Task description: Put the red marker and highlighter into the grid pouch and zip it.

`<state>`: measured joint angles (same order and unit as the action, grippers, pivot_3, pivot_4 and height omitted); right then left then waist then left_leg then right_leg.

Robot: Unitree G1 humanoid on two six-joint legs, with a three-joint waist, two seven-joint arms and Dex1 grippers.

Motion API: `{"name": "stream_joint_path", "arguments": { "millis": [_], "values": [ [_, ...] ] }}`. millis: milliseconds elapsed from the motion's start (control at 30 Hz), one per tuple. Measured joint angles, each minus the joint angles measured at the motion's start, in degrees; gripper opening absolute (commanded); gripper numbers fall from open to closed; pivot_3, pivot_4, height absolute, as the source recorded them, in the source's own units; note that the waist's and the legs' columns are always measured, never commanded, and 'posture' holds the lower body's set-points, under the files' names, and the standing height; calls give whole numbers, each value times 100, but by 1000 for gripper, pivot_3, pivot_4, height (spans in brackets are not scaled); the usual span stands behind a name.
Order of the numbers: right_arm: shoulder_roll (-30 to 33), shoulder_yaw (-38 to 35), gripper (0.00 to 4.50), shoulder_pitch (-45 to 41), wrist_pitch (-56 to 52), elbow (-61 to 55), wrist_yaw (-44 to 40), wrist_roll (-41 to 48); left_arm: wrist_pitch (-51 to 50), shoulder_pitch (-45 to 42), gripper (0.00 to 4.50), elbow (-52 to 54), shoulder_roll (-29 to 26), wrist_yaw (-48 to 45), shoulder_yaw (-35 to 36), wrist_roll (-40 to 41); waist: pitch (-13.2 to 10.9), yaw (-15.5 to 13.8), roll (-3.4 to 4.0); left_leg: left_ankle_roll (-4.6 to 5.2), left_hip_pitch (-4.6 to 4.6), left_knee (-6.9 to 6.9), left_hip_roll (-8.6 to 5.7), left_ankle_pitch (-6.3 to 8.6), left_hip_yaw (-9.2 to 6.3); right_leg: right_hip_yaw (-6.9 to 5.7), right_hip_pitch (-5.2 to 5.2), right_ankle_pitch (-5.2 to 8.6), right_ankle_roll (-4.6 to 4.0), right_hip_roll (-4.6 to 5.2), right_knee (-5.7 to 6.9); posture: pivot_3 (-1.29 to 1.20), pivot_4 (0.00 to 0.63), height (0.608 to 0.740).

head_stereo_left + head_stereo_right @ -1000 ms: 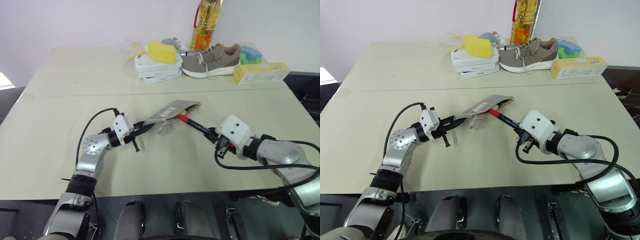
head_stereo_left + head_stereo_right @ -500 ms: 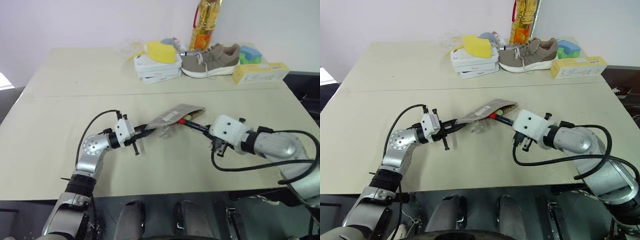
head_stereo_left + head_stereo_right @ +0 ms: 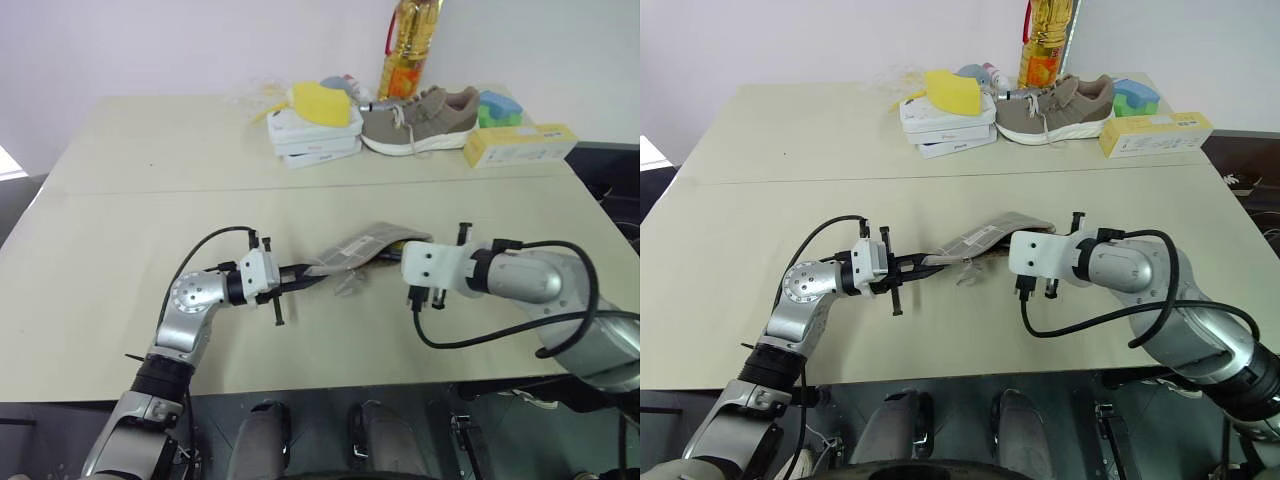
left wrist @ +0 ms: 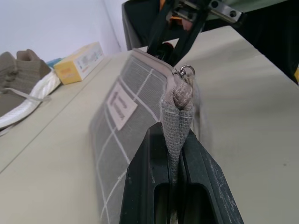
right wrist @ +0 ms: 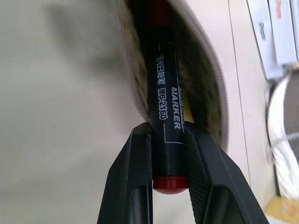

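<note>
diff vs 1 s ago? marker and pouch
The right gripper has pushed the red marker toward the left arm and into the open mouth of the grid pouch; a second ago most of it lay outside in the open. It still grips the marker's tail. The left gripper stays clamped on the pouch's zip end, drifting slightly rightward. Background clutter unchanged.

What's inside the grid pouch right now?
The red marker is partway into the grid pouch, its tail outside in the right hand. A yellow sliver shows beside it; the rest is hidden.
</note>
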<state>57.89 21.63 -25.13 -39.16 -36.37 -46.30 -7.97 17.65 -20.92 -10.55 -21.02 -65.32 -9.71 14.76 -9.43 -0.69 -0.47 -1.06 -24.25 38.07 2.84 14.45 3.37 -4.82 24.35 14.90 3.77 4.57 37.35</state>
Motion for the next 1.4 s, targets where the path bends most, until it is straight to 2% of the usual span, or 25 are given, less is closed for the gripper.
{"name": "stream_joint_path", "arguments": {
  "millis": [100,200,400,467,567,667,733,833,900,1033,1133,1167,1267,1300,1333,1400],
  "values": [
    [-55,-9,3598,-10,65,0,-21,-123,-52,2,0,14,-14,21,-10,0,0,-9,0,0,-2,3,-1,0,1,0,0,0,0,3,-1,0,150,740],
    [-135,-216,3598,30,12,-10,-30,-81,-58,0,0,28,-15,94,-9,0,0,-5,0,0,-1,3,-1,0,0,0,0,0,0,2,0,0,150,740],
    [-634,-1595,3598,161,-854,-394,-104,745,-88,-20,0,-19,12,410,47,-5,0,-8,0,0,-1,4,-1,0,-1,-1,-2,-1,0,2,1,0,150,740],
    [-929,-2050,3598,206,-1346,-547,-133,1162,-92,-75,0,-112,118,610,124,-19,0,-14,0,0,-1,4,-1,0,-2,-1,-3,-1,0,2,1,0,150,740],
    [-1891,-2622,3598,497,-2282,-962,-15,1914,-94,-382,0,-360,457,1099,232,-64,6,-26,-11,0,-1,8,-2,0,-15,-10,-15,-2,1,2,1,0,150,740],
    [-2897,-2488,3598,762,-2908,-1064,464,2283,-68,-534,0,-512,686,1342,228,-141,6,13,-9,0,1,7,-2,0,-19,-6,-9,-2,1,3,7,0,150,740],
    [-3800,-2519,3598,736,-3249,-986,1081,2298,-6,-583,0,-678,805,1458,204,-220,6,32,-7,0,6,5,0,0,-19,-7,-7,-2,0,-2,18,0,150,740],
    [-4452,-2492,3598,617,-3425,-706,1761,2222,53,-579,0,-743,850,1519,197,-281,6,20,-7,0,6,6,-1,0,-19,-9,-7,-2,0,-2,20,0,150,740],
    [-4777,-2512,3598,464,-3423,-439,2193,2137,79,-578,0,-742,875,1530,193,-289,7,13,-7,0,5,6,-2,0,-18,-8,-7,-2,0,0,20,0,150,740],
    [-4823,-2465,3598,389,-3319,-135,2612,2049,92,-546,0,-741,863,1539,187,-294,7,-3,-7,0,0,6,-4,0,-18,-9,-7,-2,0,2,16,0,150,740],
    [-4775,-2403,2831,391,-3213,4,2760,2040,92,-494,0,-730,885,1563,170,-295,7,10,-7,0,0,5,-4,0,-18,-9,-6,-2,0,0,16,0,150,740],
    [-4764,-2395,2409,392,-3170,11,2783,2051,92,-477,0,-720,886,1571,165,-296,7,11,-7,0,0,4,-4,0,-18,-9,-6,-2,0,0,16,0,150,740],
    [-4738,-2392,763,394,-3104,11,2806,2078,91,-457,0,-712,885,1579,155,-296,7,16,-7,0,0,4,-3,0,-19,-9,-6,-2,0,-1,16,0,150,740],
    [-4731,-2393,385,394,-3090,11,2805,2089,91,-455,0,-704,883,1583,155,-296,7,16,-7,0,0,4,-3,0,-19,-9,-6,-2,0,-1,16,0,150,740],
    [-4702,-2395,72,394,-3079,11,2804,2143,91,-444,0,-674,876,1585,155,-297,7,15,-7,0,0,4,-3,0,-19,-9,-6,-2,0,0,16,0,150,740],
    [-4608,-2417,72,394,-3075,11,2804,2180,90,-427,0,-644,866,1588,156,-299,7,14,-7,0,0,4,-3,0,-19,-9,-6,-2,0,0,16,0,150,740]
  ]
}}
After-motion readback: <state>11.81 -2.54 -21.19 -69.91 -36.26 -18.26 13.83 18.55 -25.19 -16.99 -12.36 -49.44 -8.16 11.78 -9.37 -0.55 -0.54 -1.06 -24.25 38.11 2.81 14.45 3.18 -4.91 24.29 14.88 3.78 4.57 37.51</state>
